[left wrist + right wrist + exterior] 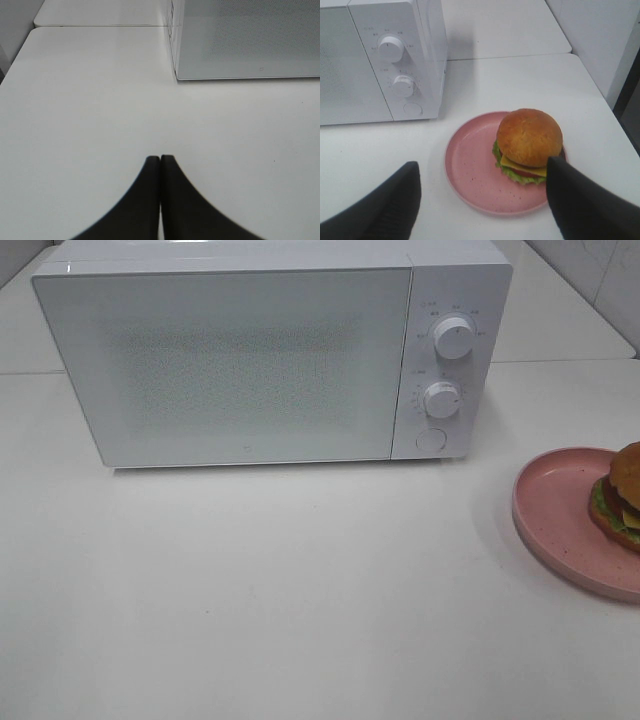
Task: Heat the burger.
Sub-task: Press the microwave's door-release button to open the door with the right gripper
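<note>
The burger [529, 142] sits on a pink plate [457, 170] right of the closed microwave [230, 360], just ahead of the right gripper [483, 165], jaws wide apart and empty. The left gripper [160, 159], jaws pressed together, hangs well away.

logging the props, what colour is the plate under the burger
The plate is plain pink, clearest in the right wrist view.
</note>
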You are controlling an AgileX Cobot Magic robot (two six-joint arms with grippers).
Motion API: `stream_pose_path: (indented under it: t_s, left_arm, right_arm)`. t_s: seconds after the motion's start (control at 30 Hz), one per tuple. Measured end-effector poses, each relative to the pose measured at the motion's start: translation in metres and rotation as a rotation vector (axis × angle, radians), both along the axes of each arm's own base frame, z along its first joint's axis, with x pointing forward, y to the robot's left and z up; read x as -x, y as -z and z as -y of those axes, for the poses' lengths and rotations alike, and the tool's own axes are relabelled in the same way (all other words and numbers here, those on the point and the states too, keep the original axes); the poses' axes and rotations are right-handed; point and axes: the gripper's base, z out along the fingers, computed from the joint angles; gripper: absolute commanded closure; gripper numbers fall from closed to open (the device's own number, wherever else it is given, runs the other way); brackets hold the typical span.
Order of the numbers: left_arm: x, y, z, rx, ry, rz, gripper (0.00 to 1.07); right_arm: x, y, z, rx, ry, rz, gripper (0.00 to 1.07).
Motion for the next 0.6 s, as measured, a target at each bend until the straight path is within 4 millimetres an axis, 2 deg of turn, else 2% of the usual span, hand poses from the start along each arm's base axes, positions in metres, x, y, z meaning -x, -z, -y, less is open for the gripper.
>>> stream_pose_path:
  t_s: [0.07,0.1,0.17,0.2,0.23,0.3,0.4,0.43,0.5,0.57,0.6]
  left_arm:
    - [0.000,0.000,0.000,0.000,0.000,0.000,1.06]
    - [0.000,0.000,0.000,0.001,0.001,0.000,1.06]
    - [0.000,0.000,0.000,0.001,0.001,0.000,1.06]
    - [0.000,0.000,0.000,0.001,0.001,0.000,1.06]
    - [0.000,0.000,0.000,0.001,0.001,0.000,1.06]
    - [0.000,0.000,0.000,0.001,0.001,0.000,1.06]
    - [0.000,0.000,0.000,0.001,0.001,0.000,1.06]
    - [0.000,0.000,0.000,0.001,0.001,0.000,1.06]
    - [0.000,0.000,0.000,0.001,0.001,0.000,1.06]
    - [0.000,0.000,0.000,0.001,0.001,0.000,1.06]
    - [0.000,0.000,0.000,0.001,0.001,0.000,1.06]
  right_arm:
    - [-0.006,-0.002,0.000,0.001,-0.002,0.007,0.41]
    - [-0.017,-0.002,-0.001,0.002,-0.005,0.008,0.41]
    - [-0.023,-0.002,-0.001,0.002,-0.007,0.003,0.41]
    - [-0.034,-0.003,-0.002,0.003,-0.010,0.007,0.41]
    - [-0.034,-0.003,-0.002,0.003,-0.010,0.007,0.41]
    - [-0.057,-0.003,-0.003,0.004,-0.017,0.006,0.41]
    - [-0.064,-0.002,-0.004,0.003,-0.019,0.000,0.41]
    - [-0.077,0.001,-0.005,-0.004,-0.022,-0.021,0.41]
    - [-0.083,0.003,-0.005,-0.006,-0.023,-0.028,0.41]
    - [-0.108,0.011,-0.007,-0.020,-0.027,-0.044,0.41]
    - [-0.108,0.011,-0.007,-0.020,-0.027,-0.044,0.41]
